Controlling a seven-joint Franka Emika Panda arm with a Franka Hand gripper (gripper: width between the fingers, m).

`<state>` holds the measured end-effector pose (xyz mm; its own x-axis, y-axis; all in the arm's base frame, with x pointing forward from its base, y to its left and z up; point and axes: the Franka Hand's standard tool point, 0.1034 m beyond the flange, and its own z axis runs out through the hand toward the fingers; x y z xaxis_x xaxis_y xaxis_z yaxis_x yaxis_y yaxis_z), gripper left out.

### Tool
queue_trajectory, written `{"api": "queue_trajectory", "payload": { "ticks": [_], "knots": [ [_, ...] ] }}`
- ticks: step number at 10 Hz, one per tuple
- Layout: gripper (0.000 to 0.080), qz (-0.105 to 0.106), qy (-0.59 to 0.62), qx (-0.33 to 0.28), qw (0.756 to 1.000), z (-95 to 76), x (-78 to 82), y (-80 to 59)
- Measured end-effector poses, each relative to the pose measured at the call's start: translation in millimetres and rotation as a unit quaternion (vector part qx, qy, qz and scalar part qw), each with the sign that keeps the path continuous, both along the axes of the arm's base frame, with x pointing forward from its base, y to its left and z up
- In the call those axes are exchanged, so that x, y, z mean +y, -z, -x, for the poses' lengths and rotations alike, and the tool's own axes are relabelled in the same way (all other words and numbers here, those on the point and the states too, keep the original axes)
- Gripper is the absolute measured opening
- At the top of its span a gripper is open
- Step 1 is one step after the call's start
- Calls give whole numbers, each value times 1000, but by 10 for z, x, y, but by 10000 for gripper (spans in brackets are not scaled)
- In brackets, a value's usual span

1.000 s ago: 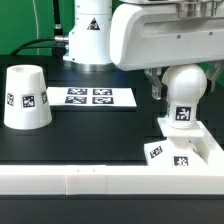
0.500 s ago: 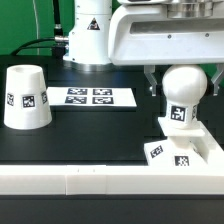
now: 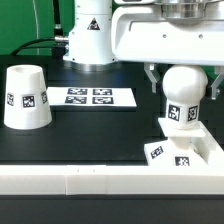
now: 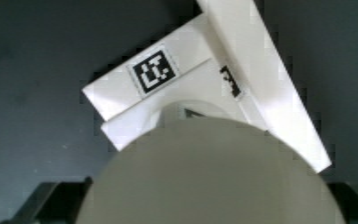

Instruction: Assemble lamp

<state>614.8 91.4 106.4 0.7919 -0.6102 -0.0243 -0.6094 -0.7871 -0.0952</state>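
Lamp bulb (image 3: 184, 92), one, on one base (image 3: 206, 148), one shade (image 3: 26, 97), one gripper (image 3: 182, 84)

The arm (image 3: 90, 30) is being shown in the exterior view mostly as a white column at the back. The chunky white wrist housing (image 3: 150, 40) is being carried out from it toward the exterior view's right. The gripper (image 3: 182, 82) is being pointed straight down under that housing, with the fingers vertical and the tips being held up off the table. The two dark fingers (image 3: 151, 78) are being held spread wide apart, one on each side — the jaws are parted, not pinched together. In the wrist view only a dark, blurry bit of the fingers (image 4: 60, 205) is being caught at the picture's edge, so no fine detail is being given there.
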Motion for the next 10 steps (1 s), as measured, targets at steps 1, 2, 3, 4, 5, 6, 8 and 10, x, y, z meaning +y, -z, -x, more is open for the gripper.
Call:
{"api": "queue_trajectory", "payload": {
  "ticks": [1, 2, 3, 4, 5, 6, 8, 10],
  "knots": [
    [577, -5, 51, 1, 999, -3, 0, 1],
    [577, -9, 81, 2, 997, -11, 0, 0],
    [577, -19, 141, 7, 990, -13, 4, 1],
    [577, -29, 196, 10, 980, -22, 10, 4],
    [577, -36, 242, 13, 969, -25, 27, 5],
    [577, -37, 265, 12, 963, -31, 37, 5],
    [577, -43, 293, 16, 955, -34, 49, 1],
    [588, -42, 276, 16, 960, -28, 51, 5]
  ]
}}
